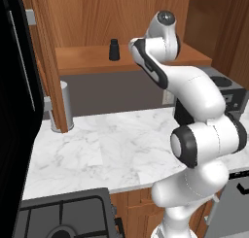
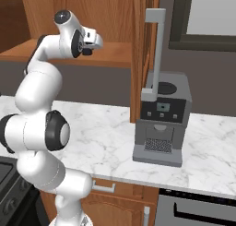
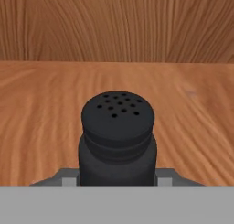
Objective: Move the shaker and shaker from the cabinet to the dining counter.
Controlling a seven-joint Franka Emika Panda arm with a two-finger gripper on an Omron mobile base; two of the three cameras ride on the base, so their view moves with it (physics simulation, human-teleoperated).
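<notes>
One black shaker [image 3: 117, 136] with a perforated top stands on the cabinet's wooden shelf [image 3: 41, 109], right in front of the hand camera. My gripper [image 3: 117, 178] is shut on it, a grey finger pad [image 3: 68, 180] pressing its body on each side. In the right base view the gripper [image 2: 96, 40] reaches into the open cabinet [image 2: 115, 54] above the shelf. A second black shaker [image 1: 114, 49] stands free on the shelf [image 1: 82, 62], to the left of my arm. The dining counter is out of view.
Below the cabinet runs a marble worktop [image 1: 107, 149] with a tall grey cylinder [image 1: 65, 108] at its left and a coffee machine [image 2: 161, 123] at its right. An open cabinet door [image 2: 144, 50] hangs beside the machine. A stove [image 1: 63, 217] lies at the front left.
</notes>
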